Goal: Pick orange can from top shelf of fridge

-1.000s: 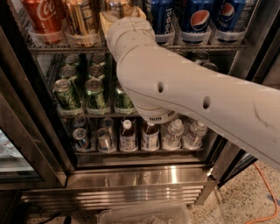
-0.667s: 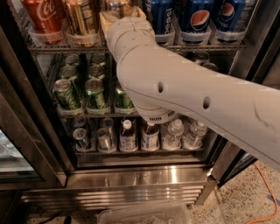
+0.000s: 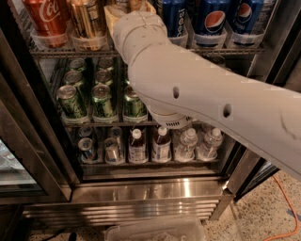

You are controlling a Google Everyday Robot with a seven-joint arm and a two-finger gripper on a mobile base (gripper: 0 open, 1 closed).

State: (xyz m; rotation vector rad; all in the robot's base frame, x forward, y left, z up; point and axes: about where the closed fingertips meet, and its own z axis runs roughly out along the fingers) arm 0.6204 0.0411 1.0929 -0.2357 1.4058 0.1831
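Camera view: gripper at top shelf, beside orange can; its opening cannot be told.

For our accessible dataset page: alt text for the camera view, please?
A white robot arm reaches into a drinks fridge toward the top shelf, where the orange can stands beside a Coca-Cola can; the gripper is hidden behind the arm's end there.

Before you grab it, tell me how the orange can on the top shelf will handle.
The orange can looks like rigid, glossy metal, so probably stiff but slippery. Tall and narrow in its clear tray, it may tip against the Coca-Cola can beside it if nudged. The gripper is hidden past the white arm at the top shelf.
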